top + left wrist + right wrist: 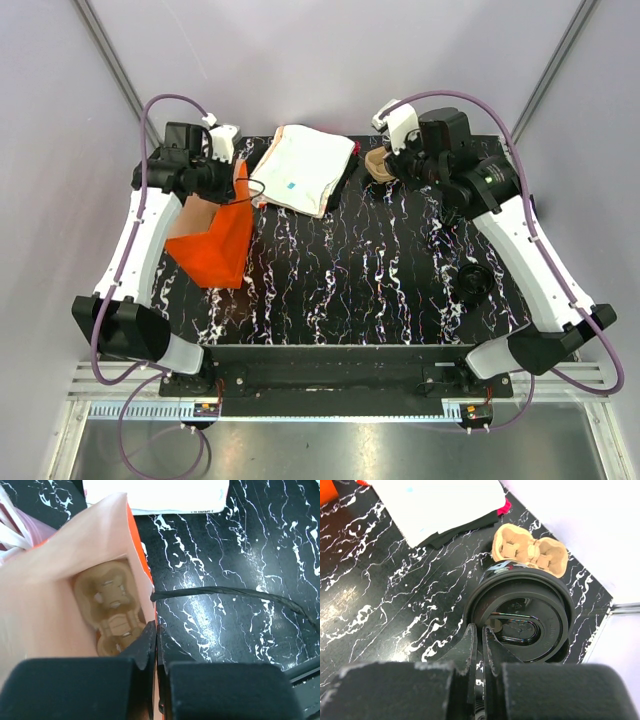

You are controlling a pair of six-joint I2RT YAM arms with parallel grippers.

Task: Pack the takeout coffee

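Observation:
The takeout coffee [520,615], a black cup with a black lid, fills the right wrist view. My right gripper [481,628] is shut on the near rim of its lid. Just beyond it a brown two-hollow cardboard tray [530,550] lies on the table. From above, the right gripper [392,172] sits at the far right beside that tray [378,160]. My left gripper [156,625] is shut on the rim of an orange paper bag [137,535]; another cardboard tray [112,607] lies inside it. In the top view the bag [215,245] stands at the left, the left gripper [238,185] at its top edge.
A white folded bag [305,165] lies at the far middle over black and pink pieces [502,505]. The orange bag's black cord handle [230,592] arcs over the marbled black table [340,270]. A round black object [472,278] sits by the right arm.

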